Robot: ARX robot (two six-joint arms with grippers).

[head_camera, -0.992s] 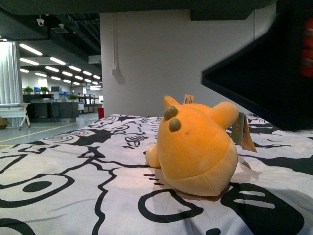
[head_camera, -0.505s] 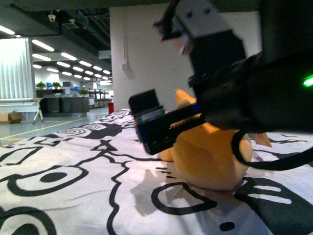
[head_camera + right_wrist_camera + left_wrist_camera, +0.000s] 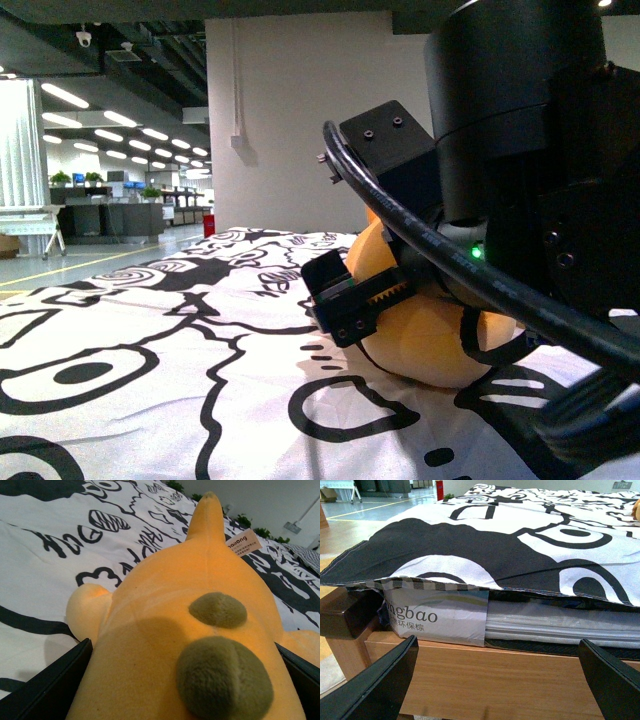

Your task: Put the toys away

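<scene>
A bed covered with a white sheet printed in bold black doodles (image 3: 150,340) fills the lower front view, with a plain white wall (image 3: 290,120) behind it. In the left wrist view the sheet hangs over a pale mattress (image 3: 560,625) that lies on a brown wooden bed frame (image 3: 485,680). A white label with grey lettering (image 3: 435,617) is tucked at the mattress edge. The bulky black right arm (image 3: 520,180) takes up the right side of the front view, with a thick black cable (image 3: 400,225) looping across it and a small green light (image 3: 477,252) lit on its body. Partly hidden behind it, the soft orange-yellow plush animal (image 3: 420,330) lies on the sheet towards the right of the bed. The right gripper (image 3: 182,647) is spread wide, its black fingers (image 3: 50,685) on either side of the toy's rounded body. Whether they press into the plush cannot be told. The left gripper (image 3: 498,642) is low beside the bed frame, its fingers (image 3: 380,685) apart and holding nothing. Up close, the plush shows two olive-brown round patches (image 3: 218,610), a pointed ear (image 3: 207,515) and a small paper tag (image 3: 243,543).
</scene>
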